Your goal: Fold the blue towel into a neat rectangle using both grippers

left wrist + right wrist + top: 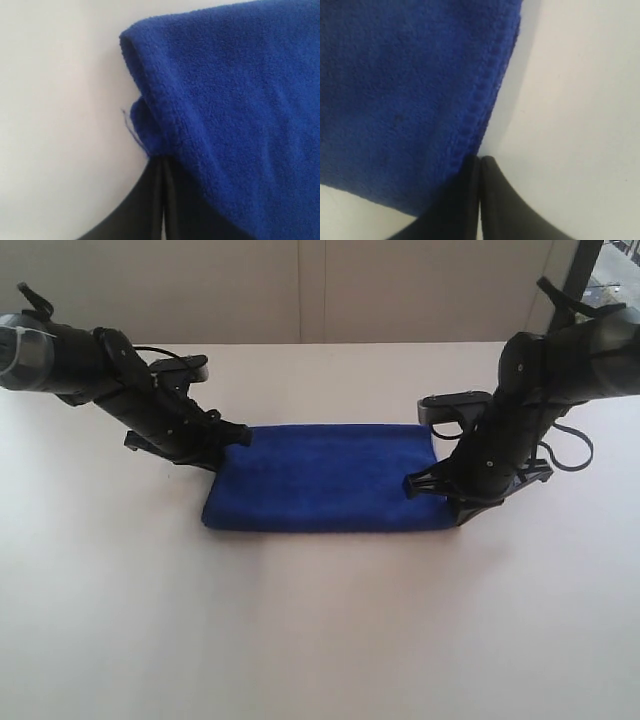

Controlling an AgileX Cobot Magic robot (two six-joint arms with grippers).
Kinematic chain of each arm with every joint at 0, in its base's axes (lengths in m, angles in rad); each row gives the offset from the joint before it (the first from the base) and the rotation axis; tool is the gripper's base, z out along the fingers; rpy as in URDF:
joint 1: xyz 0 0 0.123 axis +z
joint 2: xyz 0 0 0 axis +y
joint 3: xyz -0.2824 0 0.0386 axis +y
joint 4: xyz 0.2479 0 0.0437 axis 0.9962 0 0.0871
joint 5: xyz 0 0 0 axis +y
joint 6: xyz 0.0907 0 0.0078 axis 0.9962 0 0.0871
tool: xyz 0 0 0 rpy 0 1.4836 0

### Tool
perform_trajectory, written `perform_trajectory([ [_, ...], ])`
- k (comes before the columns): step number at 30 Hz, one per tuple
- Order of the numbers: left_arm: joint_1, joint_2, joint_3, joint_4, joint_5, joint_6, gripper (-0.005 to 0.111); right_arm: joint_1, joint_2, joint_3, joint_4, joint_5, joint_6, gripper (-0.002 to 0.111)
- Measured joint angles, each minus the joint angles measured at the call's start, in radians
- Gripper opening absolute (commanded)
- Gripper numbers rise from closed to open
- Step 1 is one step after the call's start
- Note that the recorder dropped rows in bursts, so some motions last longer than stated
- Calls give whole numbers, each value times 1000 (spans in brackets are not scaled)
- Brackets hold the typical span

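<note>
The towel [325, 478] lies on the white bench [320, 640] as a folded rectangle, between the 2 arms. In the exterior view the left gripper [240, 434] sits at its upper left corner and the right gripper [415, 483] at its right edge, low down. Both sets of jaws are closed, fingers pressed together. Each tip meets the towel's edge; whether cloth is pinched cannot be told. A loose thread [131, 127] hangs at the left corner.

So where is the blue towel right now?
The blue towel lies flat in the middle of the white table in the exterior view, between the left gripper at its left end and the right gripper at its right end.
</note>
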Motion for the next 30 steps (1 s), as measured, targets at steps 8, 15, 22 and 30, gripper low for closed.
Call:
perform_trajectory([
  [8,0,7,-8,-4,5,15,0,0,0,0,2,8,-2,0],
  [15,16,7,-10,6,55,16,0,0,0,0,-13,4,3,0],
  [22,37,5,-18,49,136,6,0,0,0,0,-36,-13,21,0],
  [30,123,-59,4,165,311,-33,0,-39,-112,0,-170,-16,146,0],
])
